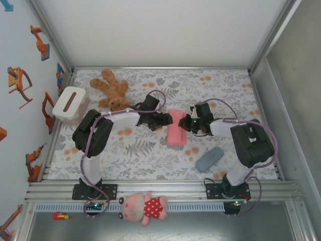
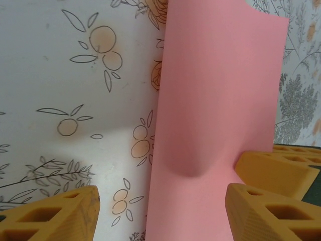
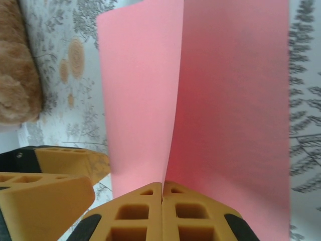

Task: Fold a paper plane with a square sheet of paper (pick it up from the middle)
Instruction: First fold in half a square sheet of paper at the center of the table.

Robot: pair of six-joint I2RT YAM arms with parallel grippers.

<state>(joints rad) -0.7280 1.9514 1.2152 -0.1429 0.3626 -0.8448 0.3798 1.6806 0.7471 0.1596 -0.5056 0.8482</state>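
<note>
The square sheet of paper (image 1: 175, 134) is salmon pink and lies folded over on itself on the floral table, between the two grippers. My right gripper (image 3: 162, 187) is shut on the free edge of the folded-over flap, with the lower layer showing to the right. My left gripper (image 2: 161, 206) is open, its yellow fingers wide apart on either side of the sheet's left part (image 2: 215, 100), which bulges near the bottom. From above, the left gripper (image 1: 168, 119) and the right gripper (image 1: 188, 123) face each other across the sheet's far end. The paper plane is out of view.
A brown teddy bear (image 1: 111, 90) lies at the back left, near a white box (image 1: 70, 103). A grey-blue pouch (image 1: 209, 159) lies at the front right. A pink plush toy (image 1: 145, 207) rests on the front rail. Metal frame posts border the table.
</note>
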